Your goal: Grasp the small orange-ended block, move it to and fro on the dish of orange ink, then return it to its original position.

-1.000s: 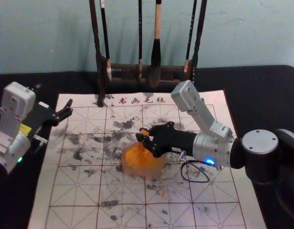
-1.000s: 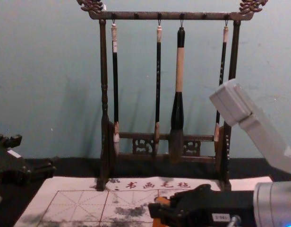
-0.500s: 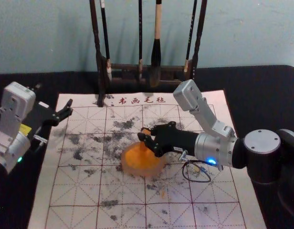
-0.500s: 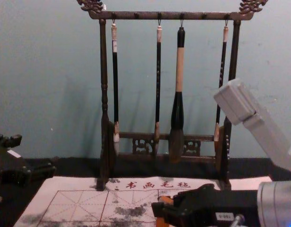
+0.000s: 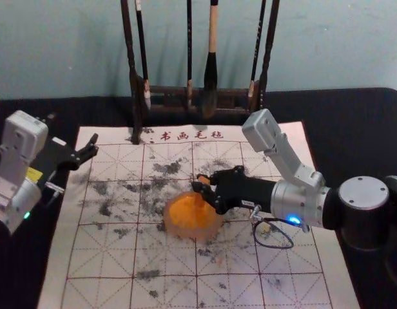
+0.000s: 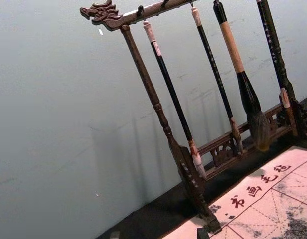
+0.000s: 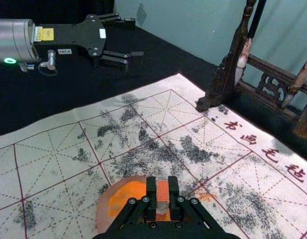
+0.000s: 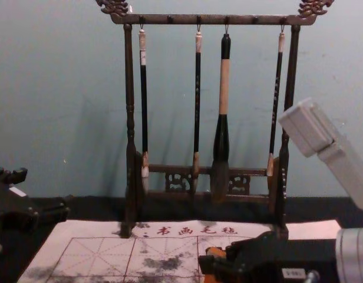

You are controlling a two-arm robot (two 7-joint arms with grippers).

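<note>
Jaws wide apart and holding nothing, the left gripper (image 5: 93, 145) is parked at the far left corner of the white gridded mat (image 5: 98, 261). Rightward sits the round pinkish dish of orange ink (image 5: 170, 225). Over its right part, the small orange-ended block (image 7: 163, 191) stands roughly upright, pinched in the right gripper's (image 5: 202, 183) narrowed jaws, its arm reaching in nearly level from the right.

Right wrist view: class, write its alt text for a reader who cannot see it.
The right gripper holds a small orange-ended block at a dish of orange ink on a gridded, black-smudged mat. Beyond the mat, the left gripper is open and idle; part of a brush stand also shows.
</note>
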